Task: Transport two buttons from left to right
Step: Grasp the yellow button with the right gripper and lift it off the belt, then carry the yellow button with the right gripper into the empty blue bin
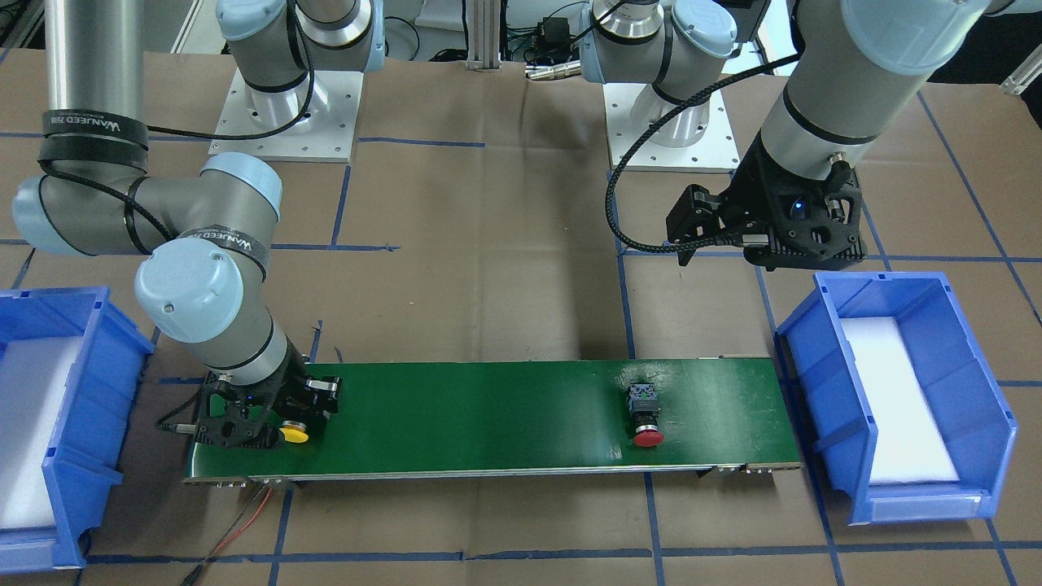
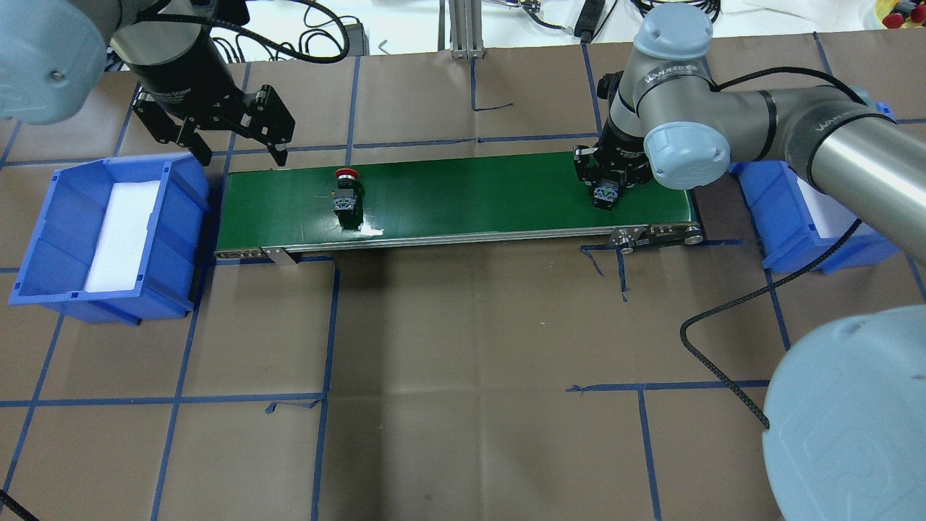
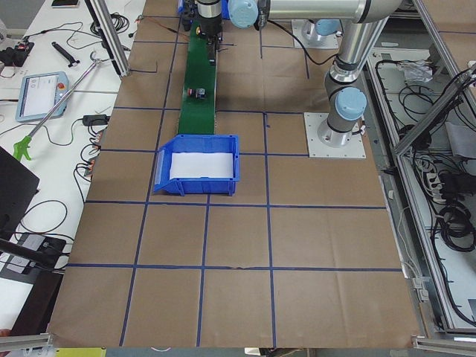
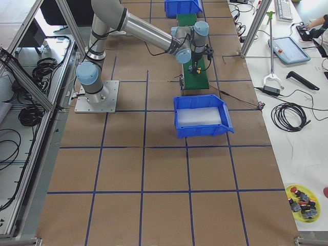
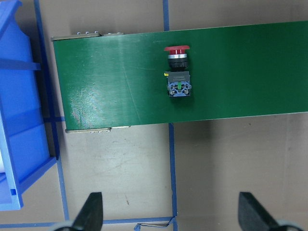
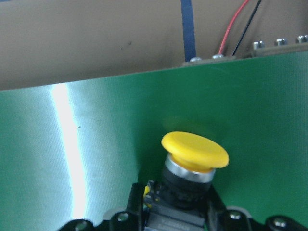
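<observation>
The red button (image 1: 647, 415) (image 2: 346, 192) (image 5: 178, 72) lies on its side on the green conveyor belt (image 1: 488, 415) (image 2: 470, 195), toward the belt's left end. My left gripper (image 2: 239, 148) (image 1: 765, 252) (image 5: 171, 214) hovers open and empty above the table beside that end, apart from the red button. At the belt's right end lies the yellow button (image 1: 295, 433) (image 6: 192, 159), its contact block (image 2: 606, 195) showing from overhead. My right gripper (image 1: 277, 419) (image 2: 608, 184) is low on the belt, closing on the yellow button's black body.
A blue bin (image 2: 181, 239) (image 1: 822, 358) with white foam inside stands off the belt's left end. A second blue bin (image 2: 781, 217) (image 1: 73, 407) stands off the right end, partly hidden by my right arm. Red and black wires (image 1: 244, 521) trail from the belt's right end.
</observation>
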Tool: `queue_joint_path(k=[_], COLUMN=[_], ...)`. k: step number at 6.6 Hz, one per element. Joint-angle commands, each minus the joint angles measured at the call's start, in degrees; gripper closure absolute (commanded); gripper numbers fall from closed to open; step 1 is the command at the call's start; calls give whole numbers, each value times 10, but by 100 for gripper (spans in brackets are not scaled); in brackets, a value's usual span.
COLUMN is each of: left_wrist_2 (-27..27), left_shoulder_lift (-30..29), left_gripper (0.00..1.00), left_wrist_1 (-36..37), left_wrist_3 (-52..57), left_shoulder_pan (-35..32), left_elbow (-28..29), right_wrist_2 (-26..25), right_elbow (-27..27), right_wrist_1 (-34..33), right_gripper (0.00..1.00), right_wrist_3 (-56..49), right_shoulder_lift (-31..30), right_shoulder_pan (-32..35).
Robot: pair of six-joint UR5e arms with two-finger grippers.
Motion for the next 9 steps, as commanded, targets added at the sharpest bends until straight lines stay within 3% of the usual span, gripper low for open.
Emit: queue_joint_path(k=[1,2,4,7,9], left_wrist_2=[1,1,0,0,0], left_shoulder_lift=[12,10,9,9,9], left_gripper=[0,0,0,0,0], left_wrist_1=[7,11,14,14,15], left_wrist_3=[0,0,0,1,1], left_shoulder_pan=[0,1,0,1,1], left_elbow=[-14,-14,-15,-15,-15], right_wrist_2=[-2,-15,-16,-12,-7], right_elbow=[-13,-44,-140,-192,-172], right_wrist_1=[20,49,192,206,201], right_gripper=[96,96,96,96,96], right_wrist_3=[-25,-30,-135,-396,-469], right_shoulder_lift=[-8,-15,-33,-33,-26], right_shoulder_pan=[-2,-10,-87,-266,-299])
